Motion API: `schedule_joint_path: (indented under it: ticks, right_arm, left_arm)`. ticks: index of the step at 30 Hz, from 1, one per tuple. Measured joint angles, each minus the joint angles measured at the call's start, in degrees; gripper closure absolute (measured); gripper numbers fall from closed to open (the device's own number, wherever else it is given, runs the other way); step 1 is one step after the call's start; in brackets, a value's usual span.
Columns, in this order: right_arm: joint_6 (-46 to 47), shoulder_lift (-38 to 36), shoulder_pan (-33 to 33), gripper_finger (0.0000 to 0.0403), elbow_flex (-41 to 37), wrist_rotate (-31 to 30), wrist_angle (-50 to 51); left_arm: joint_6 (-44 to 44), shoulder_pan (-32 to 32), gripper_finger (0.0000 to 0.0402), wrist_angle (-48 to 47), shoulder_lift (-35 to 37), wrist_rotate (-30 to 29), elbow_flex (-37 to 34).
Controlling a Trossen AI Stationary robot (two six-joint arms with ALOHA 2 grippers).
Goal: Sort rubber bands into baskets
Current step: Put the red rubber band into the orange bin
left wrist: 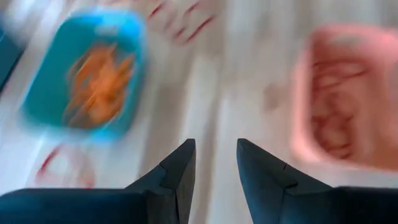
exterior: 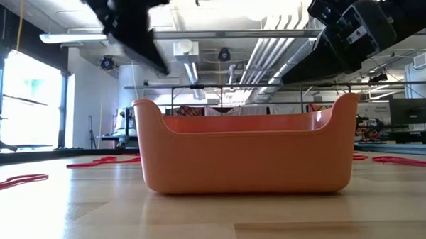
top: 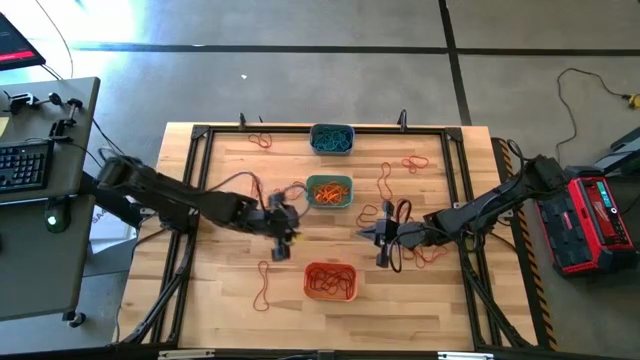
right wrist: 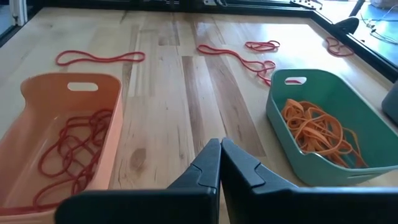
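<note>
The left claw (top: 280, 243) hangs over the wooden table (top: 230, 280) between the teal-green plastic basket (top: 329, 191) holding orange bands and the orange plastic basket (top: 330, 282) holding red bands. Its 2 dark fingers (left wrist: 180, 167) stand apart with nothing visible between them.

The right claw (top: 381, 245) sits on the other side of the same 2 baskets, its fingers pressed together and empty. A third basket, grey-blue (top: 331, 139), with blue-teal bands inside, stands at the table's far edge.

Loose thin red rubber bands (top: 264, 285) remain on the wood. The nearest to the left claw is a long loop lying just beside it on the side of the table's near edge, level with the orange basket; its long axis runs roughly from far edge to near edge. The left arm is clearly the nearer one. More red loops (top: 414, 162) lie toward the far right corner, closer to the right claw.
</note>
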State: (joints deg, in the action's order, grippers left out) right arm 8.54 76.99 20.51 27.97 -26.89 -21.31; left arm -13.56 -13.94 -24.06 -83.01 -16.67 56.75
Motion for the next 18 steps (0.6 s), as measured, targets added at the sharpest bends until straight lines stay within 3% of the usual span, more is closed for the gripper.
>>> schedule_joint_path:
  ticks: [7, 18]
  right_arm:
    - [0.24, 0.0, -1.45, 0.0403, 0.0, -0.02, -0.12]
    - [0.42, 0.0, -1.83, 0.0373, 0.0, -2.97, -0.62]
  left_arm:
    - [-9.81, 5.26, 0.0291, -11.19, 3.57, -0.79, -5.18]
    - [-7.46, 16.57, 0.0288, -12.14, 3.14, 1.89, -12.27]
